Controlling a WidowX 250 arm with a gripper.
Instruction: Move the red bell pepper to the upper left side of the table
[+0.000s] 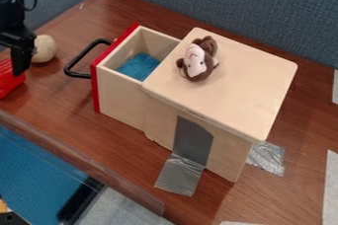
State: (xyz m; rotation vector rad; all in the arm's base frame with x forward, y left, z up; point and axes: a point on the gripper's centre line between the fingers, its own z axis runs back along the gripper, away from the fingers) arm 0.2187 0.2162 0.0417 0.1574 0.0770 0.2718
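At the left edge of the camera view is the black gripper [20,49], hanging low over the table and partly cut off by the frame. A red object [8,80] with ridges lies just below it, also cut off by the edge; I cannot tell whether it is the bell pepper, or whether the gripper touches it. The brown table [66,88] runs beneath both.
A pale round object [44,49] sits right beside the gripper. A wooden box has an open drawer [119,93] with a red front, a black handle [78,63] and blue material [139,66] inside. A monkey toy [197,60] lies on the box top [244,81].
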